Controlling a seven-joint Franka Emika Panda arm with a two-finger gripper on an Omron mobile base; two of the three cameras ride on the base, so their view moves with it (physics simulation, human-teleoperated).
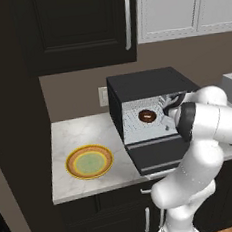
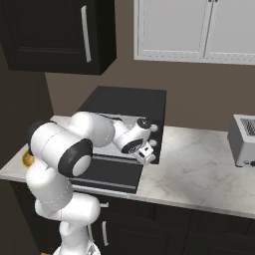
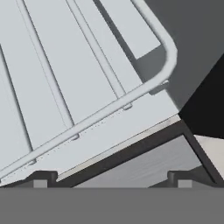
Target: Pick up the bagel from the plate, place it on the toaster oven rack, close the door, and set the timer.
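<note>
The bagel [image 1: 147, 116] is lying on the rack [image 1: 144, 125] at mid-frame, the plate [image 1: 89, 161] sitting bare at lower left. The gripper [image 3: 111, 181], spread wide and holding nothing, is hovering over the rack's front corner. Closing the lowered door [image 1: 157, 154] looks next, calling for a pull-back first.

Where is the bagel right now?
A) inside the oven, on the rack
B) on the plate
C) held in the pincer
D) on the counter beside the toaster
A: the bagel lies on the rack inside the open oven, while the plate on the counter is bare.
</note>
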